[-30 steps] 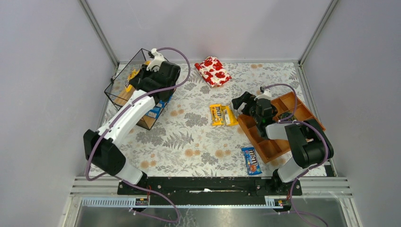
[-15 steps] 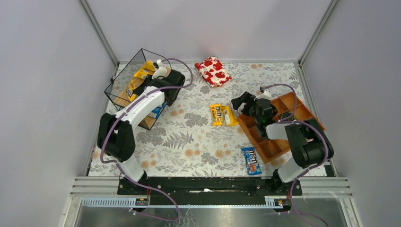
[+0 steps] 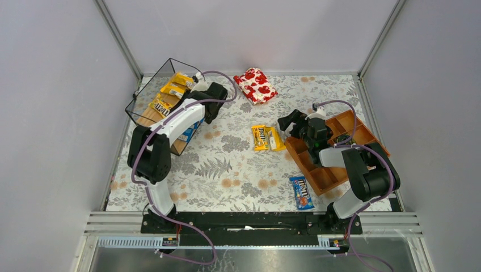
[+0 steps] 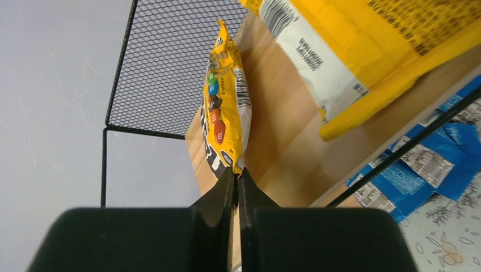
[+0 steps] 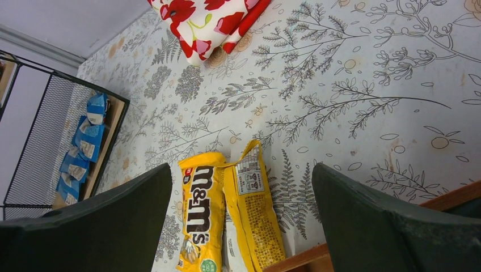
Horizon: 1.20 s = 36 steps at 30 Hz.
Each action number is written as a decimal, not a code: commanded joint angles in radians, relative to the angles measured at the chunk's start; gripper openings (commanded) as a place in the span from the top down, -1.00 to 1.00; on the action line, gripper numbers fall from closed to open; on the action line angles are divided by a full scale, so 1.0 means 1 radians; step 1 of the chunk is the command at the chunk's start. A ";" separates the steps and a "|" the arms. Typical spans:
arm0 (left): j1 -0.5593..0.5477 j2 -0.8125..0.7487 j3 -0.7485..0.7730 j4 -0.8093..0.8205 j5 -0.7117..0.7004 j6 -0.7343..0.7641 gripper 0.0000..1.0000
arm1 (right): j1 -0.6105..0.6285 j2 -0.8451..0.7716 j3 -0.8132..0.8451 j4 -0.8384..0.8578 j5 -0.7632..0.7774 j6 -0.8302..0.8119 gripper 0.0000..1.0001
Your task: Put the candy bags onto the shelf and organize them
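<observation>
The black wire shelf (image 3: 138, 103) stands at the far left. Yellow candy bags (image 3: 162, 105) lie on its top board and blue ones (image 3: 187, 132) on the lower board. My left gripper (image 3: 194, 85) is at the shelf's back right. In the left wrist view it (image 4: 235, 173) is shut on the end of a yellow bag (image 4: 223, 107) that stands on edge over the top board (image 4: 283, 147), beside another yellow bag (image 4: 363, 51). My right gripper (image 3: 292, 122) is open and empty, just above two yellow bags (image 5: 227, 215) on the table. A blue bag (image 3: 302, 192) lies near the front.
A red-and-white floral pouch (image 3: 256, 85) lies at the back middle. An orange-brown compartment tray (image 3: 334, 150) sits at the right under my right arm. The shelf's mesh end wall (image 4: 170, 62) stands behind the held bag. Grey walls close in the table.
My left arm has come down and slightly to the right at the shelf, uncovering more of the yellow bags on the top board. The right arm has not moved.
</observation>
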 commanded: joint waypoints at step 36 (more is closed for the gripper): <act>-0.001 0.067 0.185 0.095 0.156 0.088 0.27 | -0.016 0.013 0.017 0.047 -0.021 0.008 -1.00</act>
